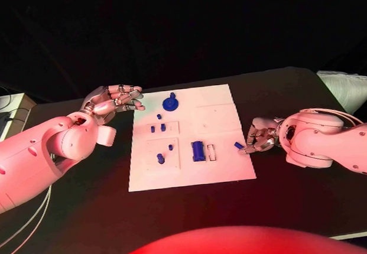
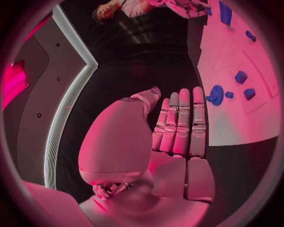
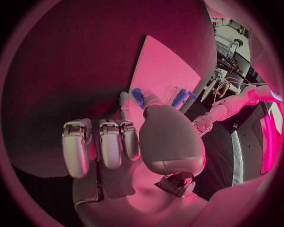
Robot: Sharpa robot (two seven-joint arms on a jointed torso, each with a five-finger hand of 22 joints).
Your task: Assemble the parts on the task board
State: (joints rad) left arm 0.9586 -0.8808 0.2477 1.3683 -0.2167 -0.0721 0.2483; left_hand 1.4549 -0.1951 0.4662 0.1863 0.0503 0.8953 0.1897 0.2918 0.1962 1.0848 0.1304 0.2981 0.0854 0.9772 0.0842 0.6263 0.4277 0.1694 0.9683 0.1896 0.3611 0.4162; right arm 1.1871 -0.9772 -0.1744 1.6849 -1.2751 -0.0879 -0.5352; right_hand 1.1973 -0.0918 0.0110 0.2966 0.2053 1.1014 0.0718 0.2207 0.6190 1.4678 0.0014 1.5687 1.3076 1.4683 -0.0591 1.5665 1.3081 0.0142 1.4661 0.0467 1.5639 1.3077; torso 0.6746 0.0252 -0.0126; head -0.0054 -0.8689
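Pinching a small blue part (image 1: 239, 145) in my right hand (image 1: 261, 137) at the board's (image 1: 220, 103) right edge, ready to fit it. My left hand (image 1: 113, 100) waits open beside the far left corner.

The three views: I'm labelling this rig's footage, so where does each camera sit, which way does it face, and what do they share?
Head view: on the robot's head, looking down at the task board; both arms show, left hand and right hand.
Left wrist view: behind the left hand, facing past flat fingers to the board.
Right wrist view: behind the right hand, facing the board edge and a small blue part.
Shared: all show the board; the blue round part appears at the left wrist too.
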